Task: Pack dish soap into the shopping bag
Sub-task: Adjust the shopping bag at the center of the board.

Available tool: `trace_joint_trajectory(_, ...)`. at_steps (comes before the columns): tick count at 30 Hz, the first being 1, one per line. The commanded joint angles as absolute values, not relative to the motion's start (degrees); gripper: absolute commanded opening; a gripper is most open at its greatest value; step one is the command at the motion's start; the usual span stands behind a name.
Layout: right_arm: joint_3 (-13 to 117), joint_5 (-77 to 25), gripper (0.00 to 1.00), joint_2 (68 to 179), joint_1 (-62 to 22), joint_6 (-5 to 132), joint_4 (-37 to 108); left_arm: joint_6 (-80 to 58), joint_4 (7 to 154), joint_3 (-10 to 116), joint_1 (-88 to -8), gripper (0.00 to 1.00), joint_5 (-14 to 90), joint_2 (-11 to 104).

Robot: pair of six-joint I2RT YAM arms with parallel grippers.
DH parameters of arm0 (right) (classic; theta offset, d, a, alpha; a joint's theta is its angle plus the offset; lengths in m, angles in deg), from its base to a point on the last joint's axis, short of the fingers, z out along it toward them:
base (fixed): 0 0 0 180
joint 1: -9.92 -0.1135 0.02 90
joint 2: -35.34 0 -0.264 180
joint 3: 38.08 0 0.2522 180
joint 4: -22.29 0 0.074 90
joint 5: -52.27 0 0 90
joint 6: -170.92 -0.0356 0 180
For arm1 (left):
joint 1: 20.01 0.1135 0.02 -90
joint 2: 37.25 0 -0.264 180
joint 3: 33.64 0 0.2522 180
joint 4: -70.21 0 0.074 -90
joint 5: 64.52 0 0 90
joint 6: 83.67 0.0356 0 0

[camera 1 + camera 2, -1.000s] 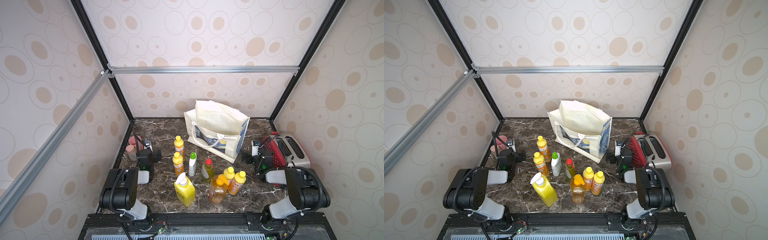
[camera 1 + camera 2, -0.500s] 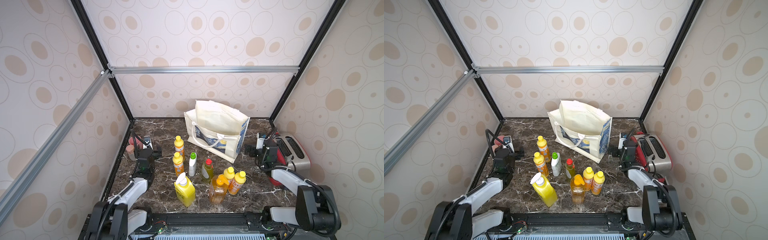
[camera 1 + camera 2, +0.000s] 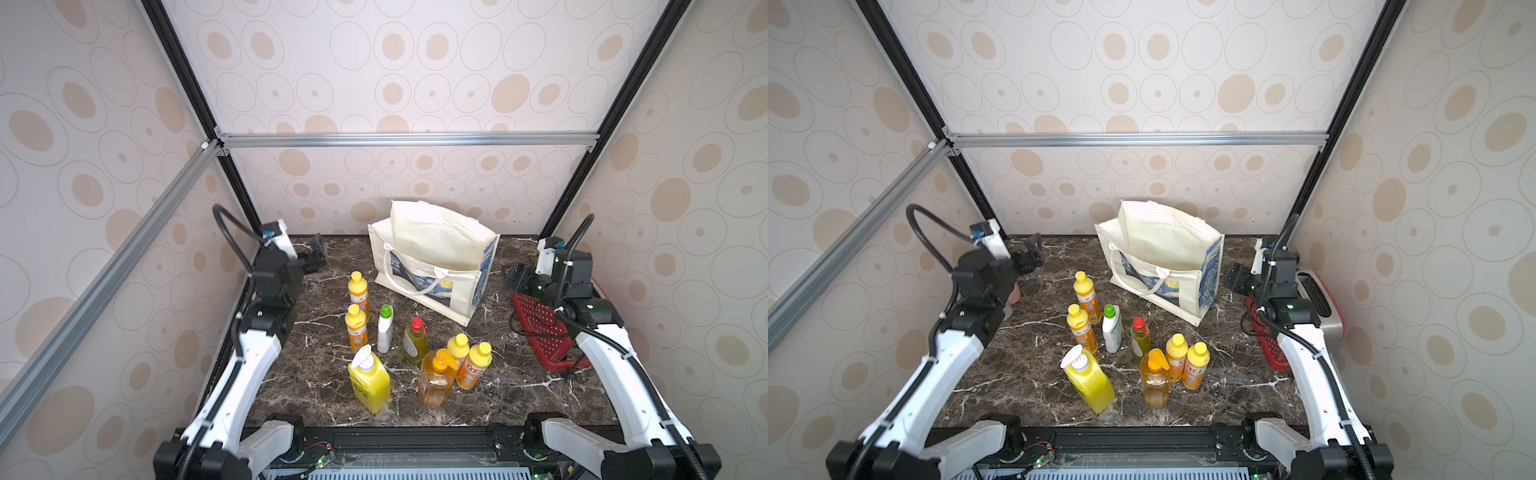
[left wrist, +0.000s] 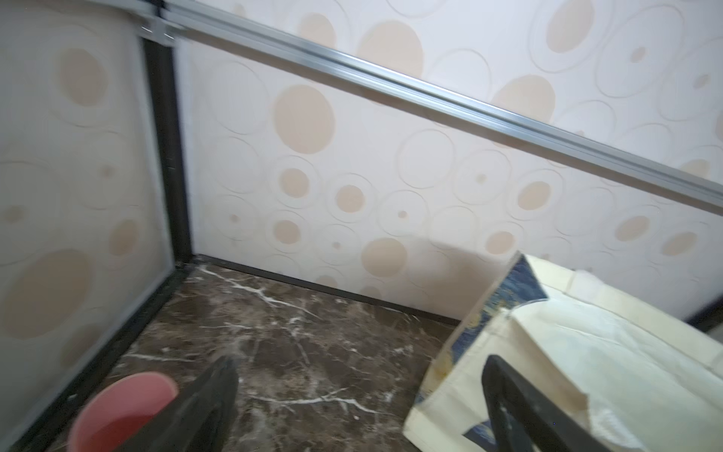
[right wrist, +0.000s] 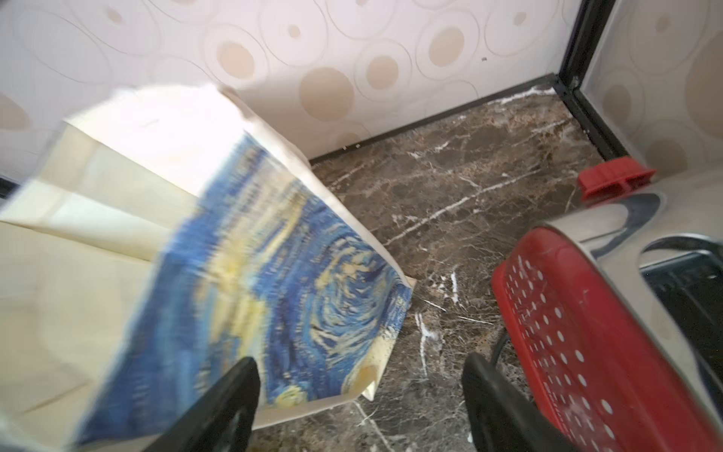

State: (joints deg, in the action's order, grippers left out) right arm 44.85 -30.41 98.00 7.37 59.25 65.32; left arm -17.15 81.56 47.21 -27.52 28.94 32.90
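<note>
We judge packing barely begun. Far left, our left gripper (image 3: pixel 313 254) hangs wide apart, empty. Eight plastic dish soap bottles (image 3: pixel 384 332) stand near centre, all outside the cream canvas starry-print shopping bag (image 3: pixel 440 245) beyond. Far right, our right gripper (image 3: pixel 513 275) gapes empty. Next: bring both grippers to the bag's two upper sides.

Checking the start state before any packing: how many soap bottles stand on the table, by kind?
small orange bottles: 4
yellow pump bottle: 1
orange pump bottle: 1
green bottle: 1
white bottle: 1
Total: 8
</note>
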Motion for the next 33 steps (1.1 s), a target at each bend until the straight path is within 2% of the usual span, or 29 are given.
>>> trace_joint_trajectory(1, 55.51, -28.63, 0.80, 102.18, 6.14, 54.99, 75.94, -18.99, 88.99, 62.68, -27.73, 0.89, 44.01, 40.85)
trace_joint_trajectory(5, 66.10, -27.91, 0.80, 108.98, 3.72, 51.30, 79.25, -17.61, 92.91, 76.56, -27.74, 0.90, 49.92, 51.26)
trace_joint_trajectory(11, 75.36, -36.19, 0.82, 117.64, -3.77, 54.63, 80.51, -10.79, 99.22, 88.71, -28.02, 0.92, 56.55, 63.69)
trace_joint_trajectory(17, 71.20, -42.81, 0.87, 117.87, -5.82, 56.88, 78.16, -2.28, 111.94, 109.48, -30.02, 0.92, 58.91, 79.67)
trace_joint_trajectory(25, 68.59, -47.34, 0.82, 119.33, -8.40, 58.37, 75.30, 2.17, 111.95, 110.76, -33.68, 0.95, 55.67, 85.27)
trace_joint_trajectory(33, 67.55, -48.93, 0.81, 121.02, -8.72, 59.21, 75.17, 3.96, 115.94, 113.41, -36.36, 0.90, 55.63, 87.74)
